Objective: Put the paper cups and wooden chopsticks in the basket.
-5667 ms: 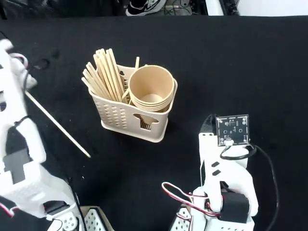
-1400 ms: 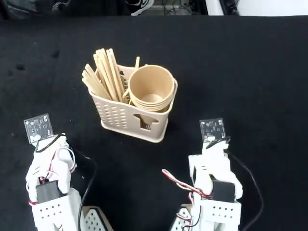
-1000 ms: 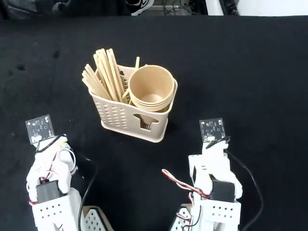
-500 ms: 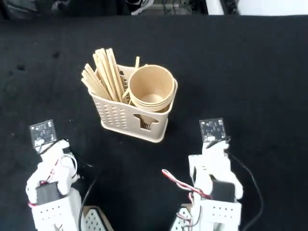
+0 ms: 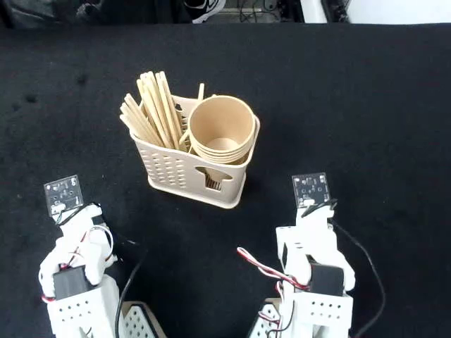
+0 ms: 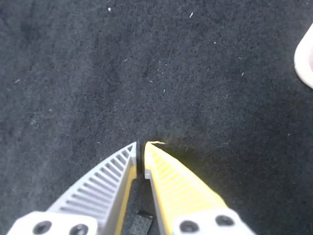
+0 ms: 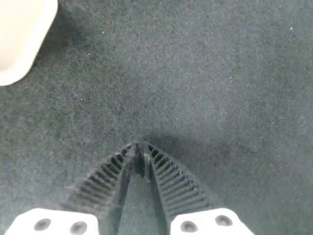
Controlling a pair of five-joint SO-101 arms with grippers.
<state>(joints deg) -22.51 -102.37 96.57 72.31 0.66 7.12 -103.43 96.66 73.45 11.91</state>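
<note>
Black bench [image 5: 366, 105]: basket [image 5: 176, 169] holds paper cups [image 5: 222, 130] and chopsticks [image 5: 153, 105]; left end effector [image 6: 142, 147] and right end effector [image 7: 138, 147] closed (empty).

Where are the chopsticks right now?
In the high view the chopsticks stand bundled in the left side of the basket, leaning outward, right beside the stacked cups that fill its right side.

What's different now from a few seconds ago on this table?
The left arm, earlier stretched along the table's left side, folded back to its base; its tool is shut and empty. The lone chopstick that lay left of the basket has gone from the cloth. The right arm shifted slightly left. The basket, the paper cups and the bundled chopsticks stayed put.
</note>
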